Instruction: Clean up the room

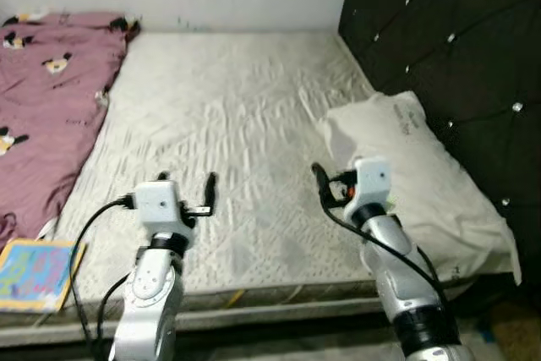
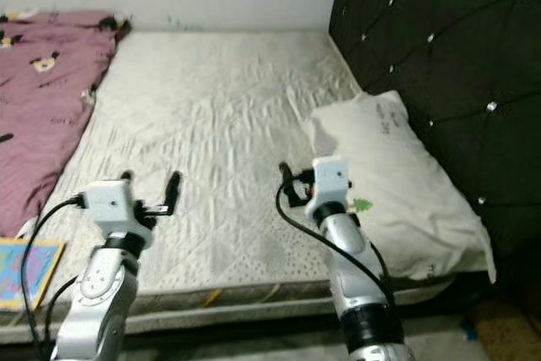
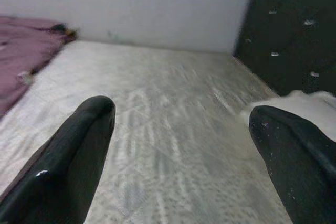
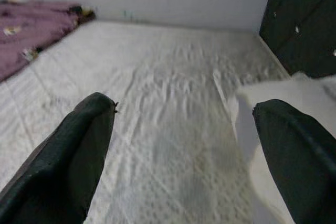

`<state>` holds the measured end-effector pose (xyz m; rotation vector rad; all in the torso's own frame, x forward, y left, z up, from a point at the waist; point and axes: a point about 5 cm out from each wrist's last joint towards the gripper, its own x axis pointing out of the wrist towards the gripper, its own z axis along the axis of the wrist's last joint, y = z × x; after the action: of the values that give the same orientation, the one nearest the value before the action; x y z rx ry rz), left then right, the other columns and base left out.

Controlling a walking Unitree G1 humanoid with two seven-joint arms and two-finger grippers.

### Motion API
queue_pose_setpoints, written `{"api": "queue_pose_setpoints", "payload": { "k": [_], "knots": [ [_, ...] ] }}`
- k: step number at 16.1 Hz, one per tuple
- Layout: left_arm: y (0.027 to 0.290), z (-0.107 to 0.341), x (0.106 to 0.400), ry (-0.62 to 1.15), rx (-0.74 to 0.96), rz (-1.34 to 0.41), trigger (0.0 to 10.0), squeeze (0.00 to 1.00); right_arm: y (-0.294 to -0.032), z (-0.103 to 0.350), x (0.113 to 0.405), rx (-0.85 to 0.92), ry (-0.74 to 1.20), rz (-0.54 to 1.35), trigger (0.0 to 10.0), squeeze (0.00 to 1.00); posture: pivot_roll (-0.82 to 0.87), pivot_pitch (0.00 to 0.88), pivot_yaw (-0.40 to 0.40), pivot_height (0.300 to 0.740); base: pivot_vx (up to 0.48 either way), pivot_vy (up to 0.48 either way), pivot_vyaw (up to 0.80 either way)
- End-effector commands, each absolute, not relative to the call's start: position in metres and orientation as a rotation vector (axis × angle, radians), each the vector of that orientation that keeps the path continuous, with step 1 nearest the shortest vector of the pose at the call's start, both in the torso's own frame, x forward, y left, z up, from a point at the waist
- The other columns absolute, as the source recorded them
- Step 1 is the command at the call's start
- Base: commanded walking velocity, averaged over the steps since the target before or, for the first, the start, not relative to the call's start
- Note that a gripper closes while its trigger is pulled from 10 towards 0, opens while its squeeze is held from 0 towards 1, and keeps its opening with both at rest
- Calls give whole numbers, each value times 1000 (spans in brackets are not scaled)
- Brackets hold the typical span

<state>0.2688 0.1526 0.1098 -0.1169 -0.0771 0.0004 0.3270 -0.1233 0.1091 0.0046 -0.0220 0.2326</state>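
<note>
Seen from the side of the bed, left to right. A colourful book (image 1: 34,272) lies at the near left corner, well to the left of the left gripper (image 1: 186,185), on the edge of a purple blanket (image 1: 46,103) that covers the left strip of the bed. The left gripper hovers well above the bare mattress (image 1: 228,116), its two black fingers (image 3: 63,166) spread wide and holding nothing. To its right, across a stretch of bare quilted mattress, the right gripper (image 1: 324,182) hangs at the same height; its fingers (image 4: 68,156) are likewise wide apart and empty. Just to the right of that gripper lies a white pillow (image 1: 414,183), skewed along the black tufted headboard (image 1: 456,48) with its near end overhanging the mattress edge.

Task items — judged to be the pillow, blanket and book, since nothing else loose is seen on the bed. No step seems begun; neither gripper touches anything.

Risks from here:
- A pinch on the pillow's slack cover alone may slip, or drag the overhanging end off the bed.
- The right arm's black cable (image 1: 372,247) hangs loose by the pillow and might snag on it.
- The book lies outside the left gripper's present line — a sideways reach could push it off the edge.

Nothing stands between either gripper and the mattress; the headboard limits room to the right of the pillow.
</note>
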Motion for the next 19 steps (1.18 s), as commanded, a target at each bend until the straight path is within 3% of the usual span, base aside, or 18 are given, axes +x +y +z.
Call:
{"api": "queue_pose_setpoints", "payload": {
  "k": [1, 5, 19],
  "knots": [
    [157, 106, 268, -47, -126, 38, 10000, 0, -123, 105, 326, 6, -6, 231, 10000, 0, 76, 91, -25, 740, 0, 0, 0],
    [156, 106, 270, -49, -128, 20, 10000, 0, -121, 103, 326, 9, -5, 232, 10000, 0, 76, 92, -21, 740, 0, 135, 0],
    [152, 98, 270, 6, -164, 16, 10000, 0, -108, 96, 323, 18, -1, 270, 10000, 0, 70, 97, -23, 740, 0, 480, 0]
  ]
}}
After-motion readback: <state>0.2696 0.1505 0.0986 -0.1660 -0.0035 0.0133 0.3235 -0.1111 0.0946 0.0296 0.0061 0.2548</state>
